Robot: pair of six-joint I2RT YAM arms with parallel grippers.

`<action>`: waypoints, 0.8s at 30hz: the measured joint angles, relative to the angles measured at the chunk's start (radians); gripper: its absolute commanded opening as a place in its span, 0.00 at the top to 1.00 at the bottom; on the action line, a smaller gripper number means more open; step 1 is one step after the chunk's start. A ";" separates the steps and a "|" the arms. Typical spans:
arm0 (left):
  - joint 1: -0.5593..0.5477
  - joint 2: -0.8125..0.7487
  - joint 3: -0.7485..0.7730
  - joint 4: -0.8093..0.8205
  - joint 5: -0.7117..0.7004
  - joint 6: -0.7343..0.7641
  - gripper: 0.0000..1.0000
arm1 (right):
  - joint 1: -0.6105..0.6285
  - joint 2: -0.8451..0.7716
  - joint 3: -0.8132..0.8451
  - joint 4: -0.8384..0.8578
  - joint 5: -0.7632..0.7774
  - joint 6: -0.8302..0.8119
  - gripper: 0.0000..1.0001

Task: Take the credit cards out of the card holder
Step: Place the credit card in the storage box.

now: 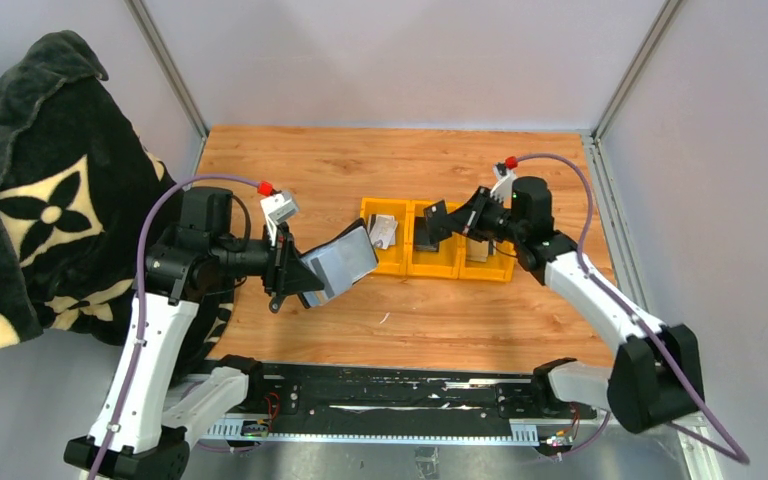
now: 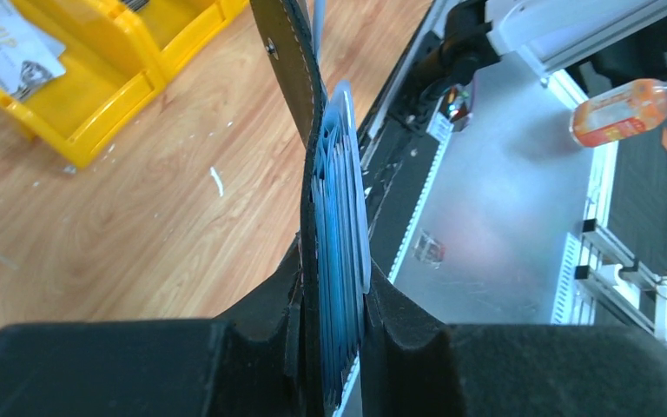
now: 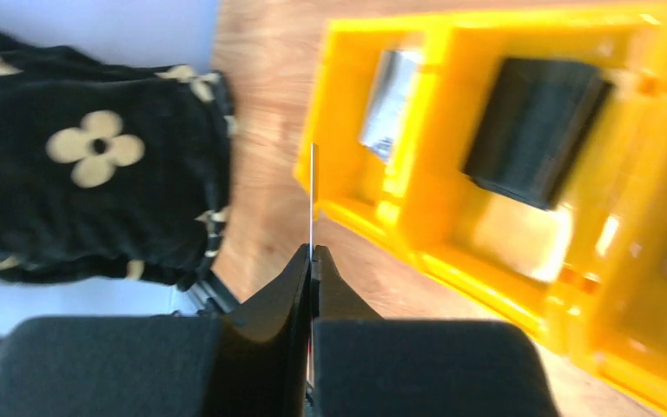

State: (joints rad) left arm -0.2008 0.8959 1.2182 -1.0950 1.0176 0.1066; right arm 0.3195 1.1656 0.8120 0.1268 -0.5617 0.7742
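Pinching right up against the left wrist lens: clamping with the left hand (image 2: 340,347) on the card holder (image 2: 288,78), black padded fingers (image 2: 452,365) pressing from both sides. Holding it edge-on, with the clear plastic sleeves fanning bluish-grey inside and the leather flap bending away upward. Hanging raised over the wooden desk (image 1: 380,160), just beside the left end of the yellow tray (image 1: 407,268).

Squeezing fully closed with the right hand (image 3: 313,265) on a single card (image 3: 313,187), showing only as a thin pale line, above the tray's middle compartment.

Working over warm wood-grain boards, flecked with one small white scrap. Being boxed in by pale grey walls at the back and both sides, with metal posts in the far corners. Ending at the near edge in a black rail (image 1: 390,395) carrying both arm bases. Showing bare wood behind the tray and in front of it. Crowding the left side with a black blanket (image 1: 40,180) patterned in cream flowers.

Reading "VIP" on a pale card (image 2: 9,43) lying in the tray's left compartment. Seeing a black block (image 3: 534,130) in the middle one and something pale, too small to tell, in the right. Glimpsing an orange bottle (image 2: 630,109) lying past the near edge, its label unreadable.
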 measured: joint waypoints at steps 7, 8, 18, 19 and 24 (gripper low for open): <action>-0.037 0.052 -0.009 -0.059 -0.142 0.111 1.00 | 0.005 0.254 0.056 -0.096 0.140 -0.035 1.00; -0.048 0.061 -0.009 -0.063 -0.164 0.123 1.00 | 0.010 0.289 0.074 -0.099 0.160 -0.035 1.00; -0.255 0.197 -0.021 -0.071 -0.396 0.213 1.00 | 0.096 0.523 0.227 -0.081 0.298 -0.006 0.94; -0.272 0.212 -0.022 -0.072 -0.411 0.219 1.00 | 0.100 0.541 0.237 -0.079 0.304 -0.004 0.90; -0.386 0.346 -0.023 -0.074 -0.519 0.268 1.00 | 0.109 0.585 0.269 -0.100 0.354 -0.013 0.59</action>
State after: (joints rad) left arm -0.5873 1.2423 1.1954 -1.1687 0.4988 0.3744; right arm 0.4282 1.7508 1.0809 0.0269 -0.2073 0.7612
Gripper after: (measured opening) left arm 0.232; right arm 0.268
